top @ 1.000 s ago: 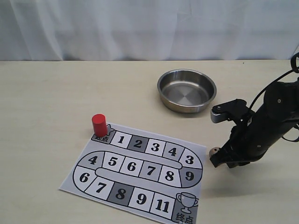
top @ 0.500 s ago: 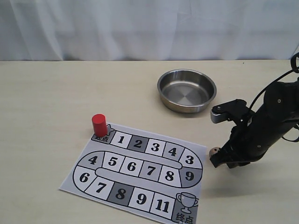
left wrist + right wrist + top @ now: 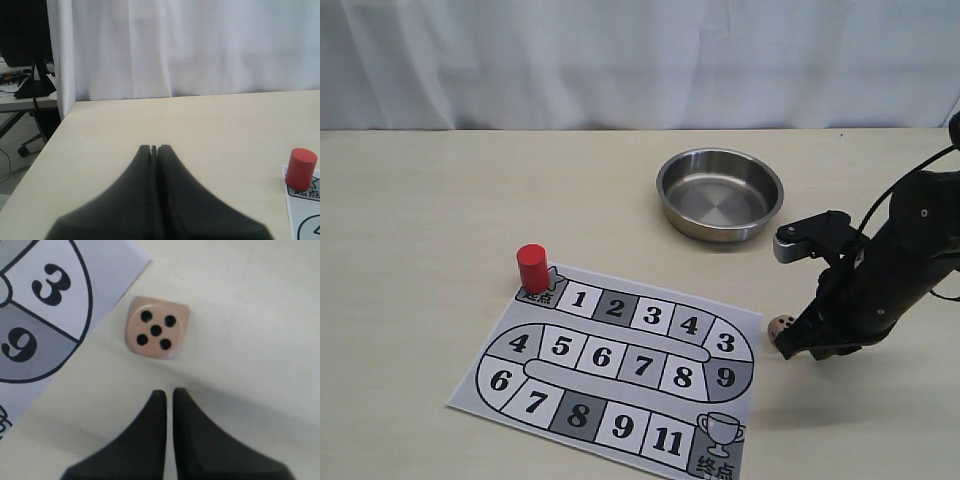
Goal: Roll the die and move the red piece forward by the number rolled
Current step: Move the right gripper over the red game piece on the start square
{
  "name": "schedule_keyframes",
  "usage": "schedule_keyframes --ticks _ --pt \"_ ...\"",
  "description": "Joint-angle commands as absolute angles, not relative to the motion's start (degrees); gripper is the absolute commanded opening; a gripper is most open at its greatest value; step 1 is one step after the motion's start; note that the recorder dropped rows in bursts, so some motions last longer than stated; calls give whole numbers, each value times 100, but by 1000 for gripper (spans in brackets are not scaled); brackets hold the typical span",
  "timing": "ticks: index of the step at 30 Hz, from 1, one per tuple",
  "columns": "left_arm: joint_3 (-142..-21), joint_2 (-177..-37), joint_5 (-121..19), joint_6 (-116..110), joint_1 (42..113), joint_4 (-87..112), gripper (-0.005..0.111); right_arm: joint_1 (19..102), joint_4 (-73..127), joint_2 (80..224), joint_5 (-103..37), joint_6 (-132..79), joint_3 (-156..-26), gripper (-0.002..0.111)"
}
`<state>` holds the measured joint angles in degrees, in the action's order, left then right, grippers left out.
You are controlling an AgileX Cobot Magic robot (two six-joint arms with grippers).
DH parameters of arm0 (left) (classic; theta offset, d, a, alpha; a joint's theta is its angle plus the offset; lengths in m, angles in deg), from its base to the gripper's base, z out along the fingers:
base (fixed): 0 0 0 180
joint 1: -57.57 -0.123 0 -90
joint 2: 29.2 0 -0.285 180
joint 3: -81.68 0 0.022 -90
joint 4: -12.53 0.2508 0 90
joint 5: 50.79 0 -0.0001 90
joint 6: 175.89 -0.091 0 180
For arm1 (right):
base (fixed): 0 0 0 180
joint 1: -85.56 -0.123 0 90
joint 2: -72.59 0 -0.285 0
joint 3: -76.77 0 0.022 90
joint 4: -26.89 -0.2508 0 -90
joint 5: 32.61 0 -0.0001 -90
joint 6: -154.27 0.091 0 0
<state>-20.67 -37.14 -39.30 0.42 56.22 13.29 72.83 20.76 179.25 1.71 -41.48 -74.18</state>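
Observation:
The die (image 3: pixel 781 326) (image 3: pixel 156 328) lies on the table just off the board's right edge, five pips up. My right gripper (image 3: pixel 792 345) (image 3: pixel 169 391) hangs low beside it, shut and empty, tips a short way from the die. The red piece (image 3: pixel 531 267) (image 3: pixel 300 168) stands upright on the start square at the board's (image 3: pixel 620 368) upper left corner. My left gripper (image 3: pixel 154 148) is shut with nothing in it, over bare table left of the red piece; it does not show in the exterior view.
A steel bowl (image 3: pixel 720 193) sits behind the board, toward the back right. The paper board carries numbered squares and a trophy square at the front right. A white curtain backs the table; the table's left edge (image 3: pixel 50 145) drops to the floor.
My right arm shifted slightly right and the die now shows a little more beside it. The red piece and bowl stayed put.

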Motion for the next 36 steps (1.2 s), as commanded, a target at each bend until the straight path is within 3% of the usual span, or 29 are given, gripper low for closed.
schedule_keyframes --ticks 1,13,26,36 --pt "-2110 -3698 -4003 55 5632 1326 0 7271 2206 17501 370 -4196 -7488 4" --pt "-2110 -3698 -4003 55 5632 1326 0 7271 1538 17068 937 -4258 -8199 5" --pt "-2110 -3698 -4014 55 5632 1333 0 7271 -1301 17384 511 -5984 -8314 51" --pt "-2110 -3698 -4014 55 5632 1333 0 6405 -1561 17831 165 -6464 -8572 51"
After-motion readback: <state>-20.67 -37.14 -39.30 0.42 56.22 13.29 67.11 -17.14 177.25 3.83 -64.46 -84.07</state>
